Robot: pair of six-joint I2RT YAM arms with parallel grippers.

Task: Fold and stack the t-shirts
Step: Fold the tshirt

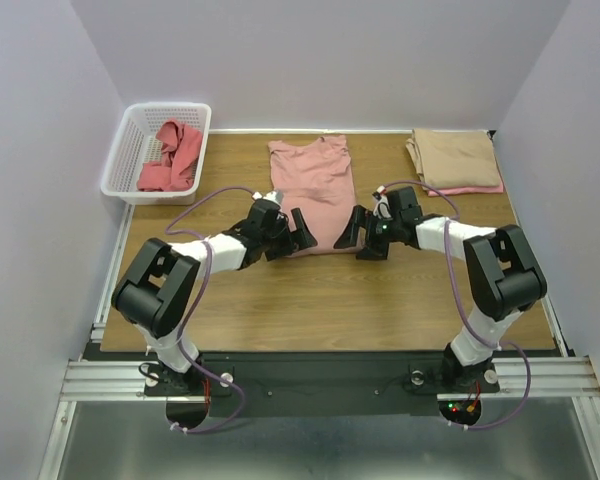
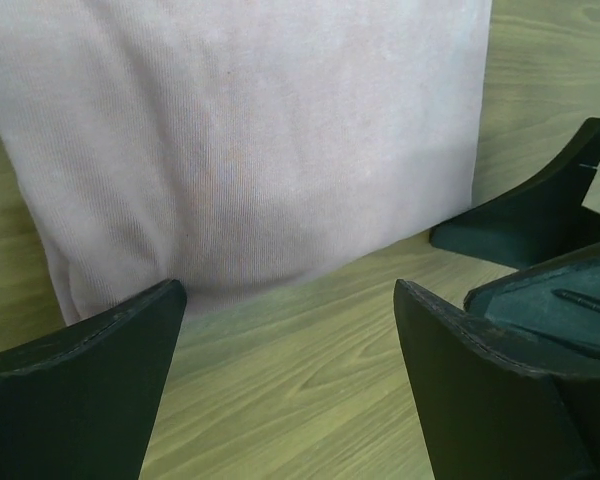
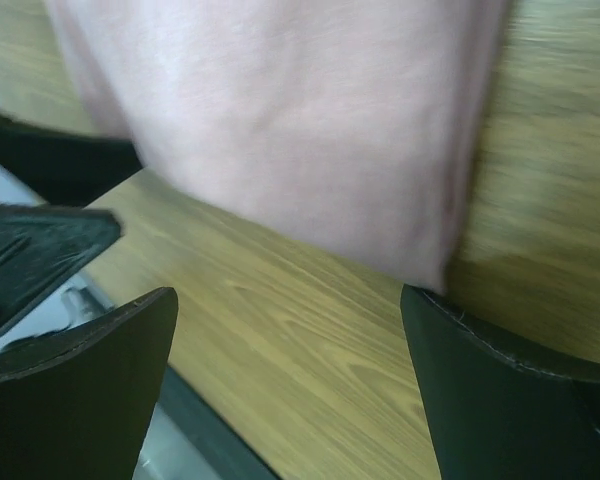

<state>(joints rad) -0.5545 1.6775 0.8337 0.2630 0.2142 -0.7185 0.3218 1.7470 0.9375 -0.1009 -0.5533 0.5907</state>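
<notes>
A dusty pink t-shirt (image 1: 313, 190) lies flat and partly folded, long and narrow, in the middle of the table. It also shows in the left wrist view (image 2: 250, 140) and the right wrist view (image 3: 310, 120). My left gripper (image 1: 291, 233) is open and empty at its near left corner. My right gripper (image 1: 359, 236) is open and empty at its near right corner. A folded tan t-shirt (image 1: 455, 158) lies on a pink one at the back right. A coral-red t-shirt (image 1: 172, 155) is crumpled in the basket.
The white lattice basket (image 1: 125, 150) stands at the back left corner. The wooden table (image 1: 330, 300) is bare in front of the grippers. Purple walls close in the back and both sides.
</notes>
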